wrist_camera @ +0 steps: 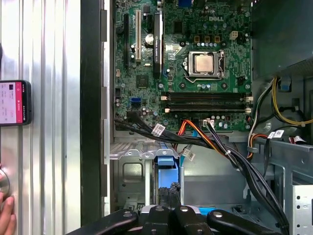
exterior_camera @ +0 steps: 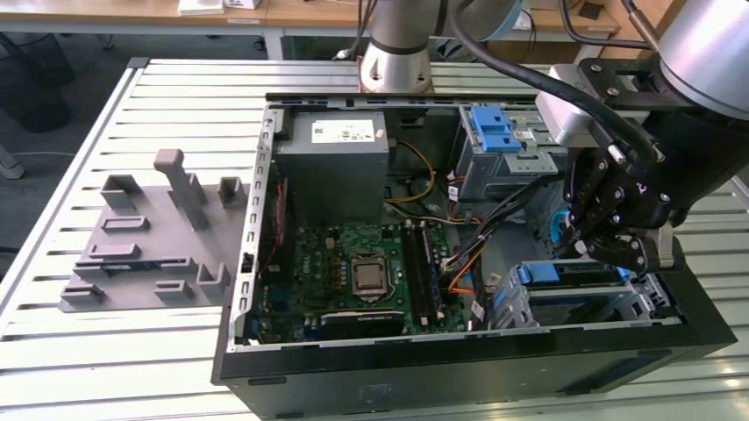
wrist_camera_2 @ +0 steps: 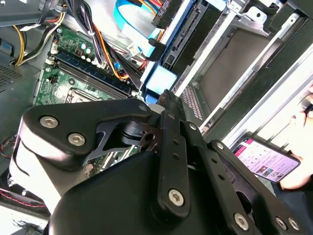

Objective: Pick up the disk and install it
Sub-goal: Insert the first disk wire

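Observation:
The disk (exterior_camera: 567, 274) sits in the drive cage at the case's front corner, on the exterior view's right; its blue carrier edge shows between grey metal rails. In the first wrist view the same disk (wrist_camera: 166, 166) appears as a narrow blue strip in the cage slot. My gripper (exterior_camera: 632, 254) hangs just over the cage end. Its black fingers are drawn together, and their tips (wrist_camera: 169, 192) rest at the carrier's edge. In the second wrist view the gripper (wrist_camera_2: 164, 95) points at the pale blue carrier (wrist_camera_2: 160, 81). The drive's metal body is hidden.
The open case holds a green motherboard (exterior_camera: 351, 272), a grey power supply box (exterior_camera: 333, 158), loose cables (exterior_camera: 468, 254) and an upper cage with a blue latch (exterior_camera: 492, 130). A grey slotted fixture (exterior_camera: 153, 237) lies on the table. A phone (wrist_camera: 12, 103) and a hand (wrist_camera: 6, 215) lie beside the case.

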Robot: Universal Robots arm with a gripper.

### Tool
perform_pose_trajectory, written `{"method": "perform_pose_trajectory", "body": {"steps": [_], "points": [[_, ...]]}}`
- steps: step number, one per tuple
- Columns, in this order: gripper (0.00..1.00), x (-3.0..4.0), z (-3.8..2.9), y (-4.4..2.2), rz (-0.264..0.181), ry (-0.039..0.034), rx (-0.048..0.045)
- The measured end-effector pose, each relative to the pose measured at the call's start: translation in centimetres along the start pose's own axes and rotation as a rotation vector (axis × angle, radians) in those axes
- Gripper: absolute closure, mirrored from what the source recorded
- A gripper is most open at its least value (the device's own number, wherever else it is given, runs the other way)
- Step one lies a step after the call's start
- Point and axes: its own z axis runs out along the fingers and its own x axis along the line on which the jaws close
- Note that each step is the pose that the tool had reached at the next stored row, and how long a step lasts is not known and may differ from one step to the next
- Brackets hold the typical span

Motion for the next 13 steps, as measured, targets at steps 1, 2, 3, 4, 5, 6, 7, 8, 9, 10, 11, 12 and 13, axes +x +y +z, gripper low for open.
{"method": "perform_pose_trajectory", "body": {"steps": [1, 2, 3, 4, 5, 6, 7, 8, 9, 10, 11, 12, 13], "points": [[0.89, 0.00, 0.01, -0.10, 0.000, -0.0001, 0.0000], [0.89, 0.00, 0.01, -0.28, 0.000, -0.0002, 0.0000], [0.89, -0.01, 0.00, -0.52, 0.000, -0.0001, 0.0000], [0.89, -0.01, -0.01, -0.82, 0.000, 0.0000, 0.0000], [0.89, -0.02, -0.01, -1.12, 0.000, -0.0001, 0.0000], [0.89, -0.02, -0.01, -1.40, 0.000, 0.0000, 0.0000], [0.89, -0.03, 0.00, -1.51, 0.000, -0.0001, 0.0000], [0.89, -0.03, 0.00, -1.51, 0.000, -0.0001, 0.0000], [0.89, -0.03, 0.00, -1.51, 0.000, 0.0000, 0.0000], [0.89, -0.03, -0.01, -1.51, 0.000, 0.0001, 0.0000], [0.89, -0.02, -0.02, -1.51, 0.000, 0.0002, 0.0000], [0.89, -0.02, -0.04, -1.51, 0.000, 0.0002, 0.0000], [0.89, -0.02, -0.14, -1.51, 0.000, 0.0003, 0.0001]]}}
